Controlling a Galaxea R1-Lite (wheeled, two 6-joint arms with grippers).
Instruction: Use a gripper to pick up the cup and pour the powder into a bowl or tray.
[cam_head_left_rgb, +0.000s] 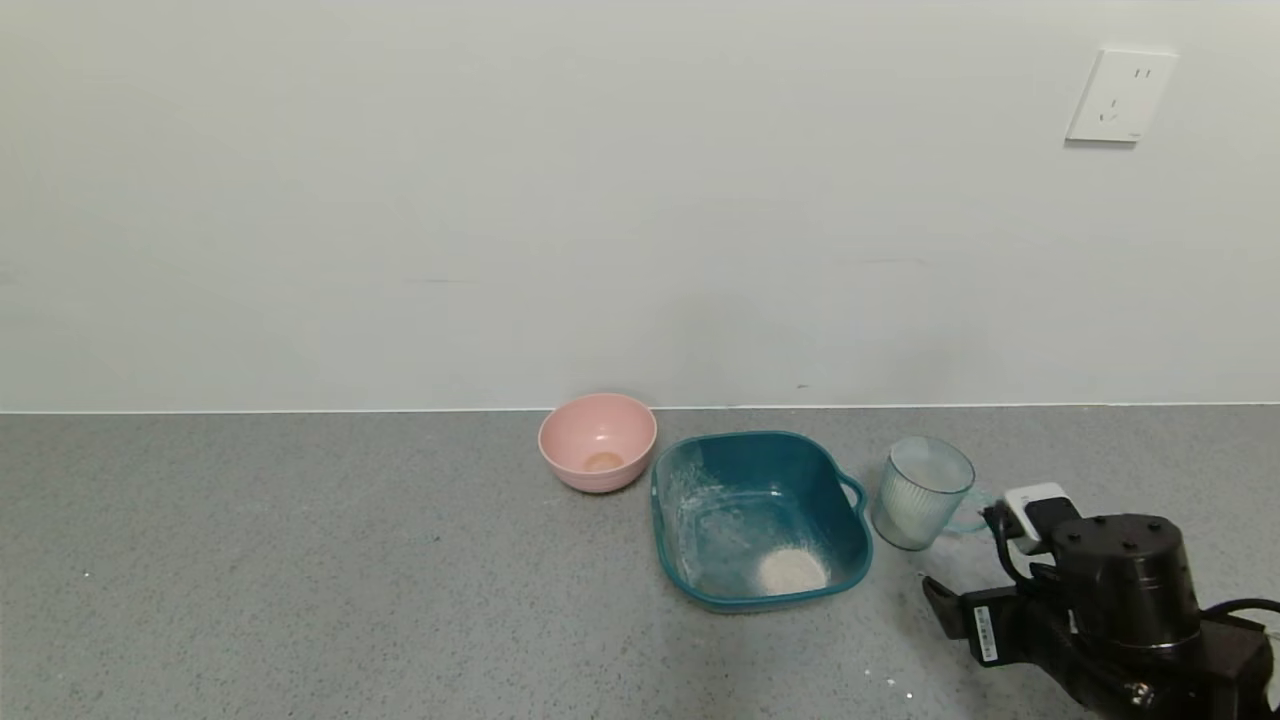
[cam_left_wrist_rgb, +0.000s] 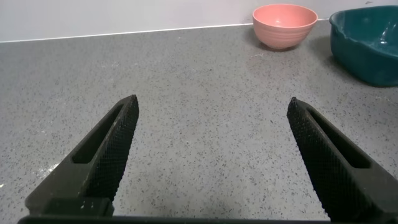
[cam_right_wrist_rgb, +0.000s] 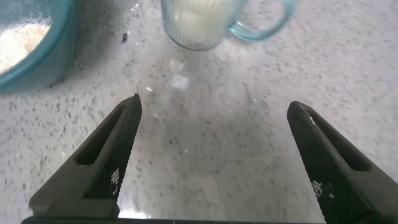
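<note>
A small white barcode sticker shows on the side of the right arm, its print too fine to read, and nothing else here carries legible writing. The small translucent pale blue-green ribbed cup (cam_head_left_rgb: 920, 493) stands upright on the speckled grey stone-look counter (cam_head_left_rgb: 300, 580), its long axis vertical, mouth up, with its loop handle pointing to the robot's right, toward the black right gripper (cam_right_wrist_rgb: 214, 162). Its inside looks whitish. That gripper sits low over the counter just short of the cup, its two dark ribbed fingers (cam_right_wrist_rgb: 109, 155) spread wide apart with nothing between them. Just beside the cup on its left, apart from it, rests the large teal-blue rounded-square plastic basin (cam_head_left_rgb: 668, 520), its small side loop facing the cup; a pale mound of off-white powder (cam_head_left_rgb: 792, 571) lies in its near corner, with white dusting across the floor. The smaller round pink bowl (cam_head_left_rgb: 597, 441) stands just left of the basin, nearer the pale wall (cam_head_left_rgb: 500, 200), which bears a white power socket (cam_head_left_rgb: 1120, 96). The left gripper (cam_left_wrist_rgb: 214, 155) hangs over bare counter well left of the bowls, fingers likewise spread and holding nothing.
</note>
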